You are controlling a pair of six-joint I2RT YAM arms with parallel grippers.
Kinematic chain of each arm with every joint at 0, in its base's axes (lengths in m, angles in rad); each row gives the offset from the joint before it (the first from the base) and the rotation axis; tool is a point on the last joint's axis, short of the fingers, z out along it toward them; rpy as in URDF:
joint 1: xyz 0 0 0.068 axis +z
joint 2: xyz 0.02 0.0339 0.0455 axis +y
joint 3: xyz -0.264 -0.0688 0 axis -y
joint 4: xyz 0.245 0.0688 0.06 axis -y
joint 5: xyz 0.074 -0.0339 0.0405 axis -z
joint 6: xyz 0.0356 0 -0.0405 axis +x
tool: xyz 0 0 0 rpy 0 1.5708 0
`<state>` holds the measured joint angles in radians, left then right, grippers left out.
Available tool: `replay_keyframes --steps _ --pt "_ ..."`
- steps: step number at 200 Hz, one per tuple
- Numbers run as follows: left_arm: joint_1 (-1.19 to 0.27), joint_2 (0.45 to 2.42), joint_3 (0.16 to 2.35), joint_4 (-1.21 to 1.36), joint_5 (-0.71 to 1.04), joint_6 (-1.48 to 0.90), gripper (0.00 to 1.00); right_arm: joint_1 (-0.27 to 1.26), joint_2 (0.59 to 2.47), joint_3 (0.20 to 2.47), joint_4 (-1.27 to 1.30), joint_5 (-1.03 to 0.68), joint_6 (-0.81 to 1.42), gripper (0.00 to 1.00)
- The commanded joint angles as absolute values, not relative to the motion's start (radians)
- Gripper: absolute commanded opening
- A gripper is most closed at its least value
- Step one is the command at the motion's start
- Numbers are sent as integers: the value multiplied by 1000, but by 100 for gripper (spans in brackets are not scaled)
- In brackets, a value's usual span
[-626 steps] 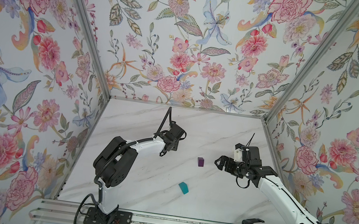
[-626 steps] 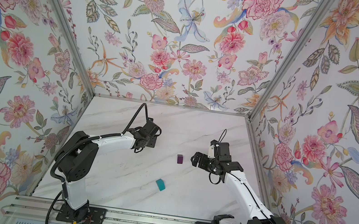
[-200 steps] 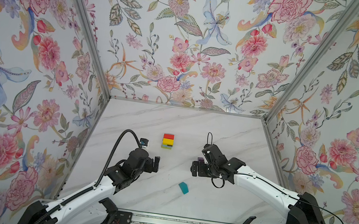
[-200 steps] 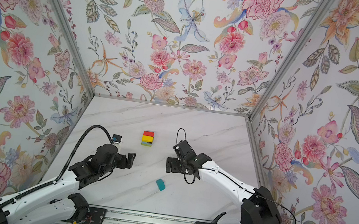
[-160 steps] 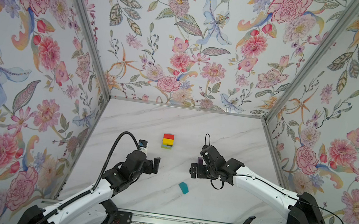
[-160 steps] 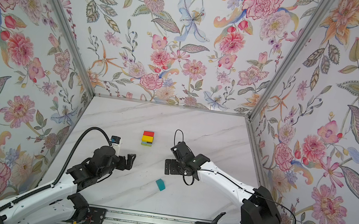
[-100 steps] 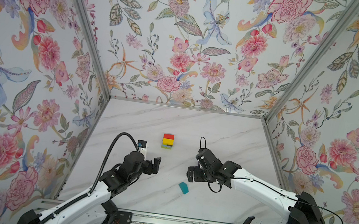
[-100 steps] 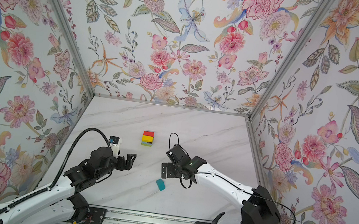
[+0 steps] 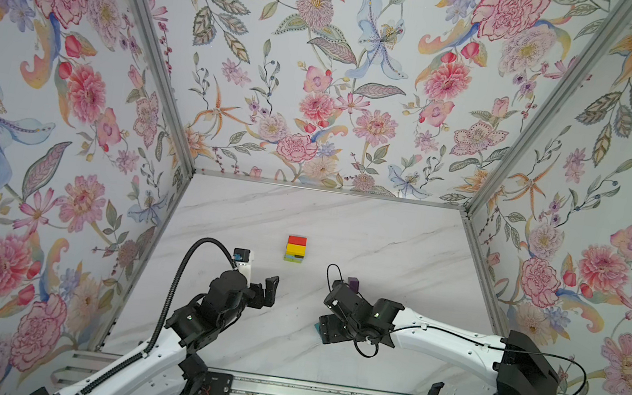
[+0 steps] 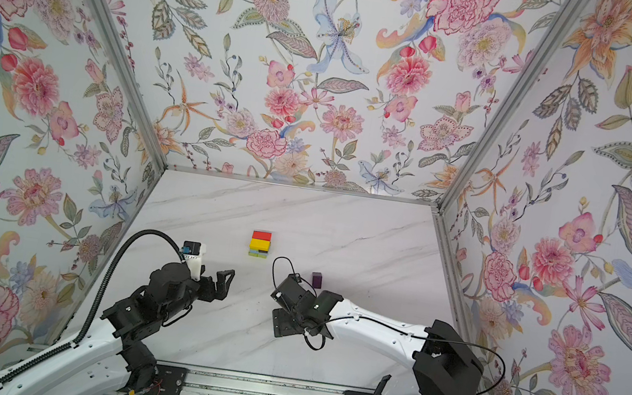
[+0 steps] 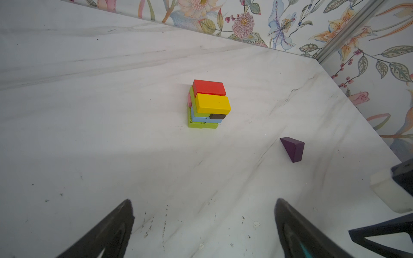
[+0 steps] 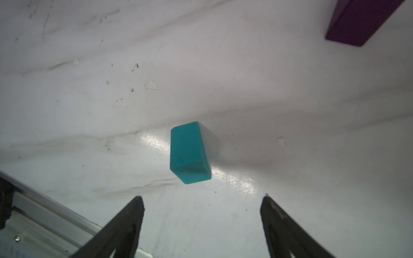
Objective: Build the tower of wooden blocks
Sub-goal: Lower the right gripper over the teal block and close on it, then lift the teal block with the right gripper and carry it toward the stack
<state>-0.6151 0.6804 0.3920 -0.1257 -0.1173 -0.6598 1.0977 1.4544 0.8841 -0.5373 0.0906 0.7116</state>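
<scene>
Along the front edge of the marble worktop [image 9: 384, 237] runs the metal rail [image 9: 299, 393] that carries both arm bases. Just beyond it, toward the front-left corner, the left gripper [image 9: 265, 290] hangs over bare marble with its fingers spread wide and nothing between them. Level with it, right of the middle, the right gripper [image 12: 202, 198] points down at the teal block [image 12: 190, 152], which lies flat on the worktop. Its fingers [image 12: 125, 223] stand well apart on either side, short of the block and not touching it. In a top view the gripper's body covers nearly all of that block, leaving only a teal sliver [image 9: 316, 326]. Just behind the right wrist stands the purple block [image 10: 316, 279], alone on the marble and apart from everything else; the wrist hides its lower part in a top view. Farther back, near the middle of the worktop, rises the tower [image 9: 295, 249]: red and yellow blocks side by side on top, then lime green with a brown end showing, light blue with a pink edge, and lime green at the base, the layers slightly out of line. Behind it the flowered wall [image 9: 342, 84] closes the back edge.
</scene>
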Motion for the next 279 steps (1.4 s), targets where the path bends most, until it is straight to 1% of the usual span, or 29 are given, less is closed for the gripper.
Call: replay_keyframes --steps 1,41,73,91,158,219,267,279 --pt "-608 635 374 -179 -170 -684 99 1120 1491 849 -496 88 737 71" --pt "-608 582 367 -221 -190 -699 99 1143 1561 862 -477 93 731 63" --pt "-607 565 355 -232 -199 -711 99 1150 1596 889 -477 100 717 61" --pt "-607 560 354 -235 -205 -715 99 1149 1613 907 -477 105 707 58" --pt "-607 561 357 -244 -229 -706 99 1140 1723 991 -477 101 681 41" --pt "-607 576 361 -239 -236 -699 99 1092 1804 1074 -477 87 691 38" --pt "-607 595 372 -231 -244 -679 99 1046 1898 1177 -477 79 701 37" --pt "-609 601 376 -230 -244 -675 99 1042 1910 1194 -478 65 700 39"
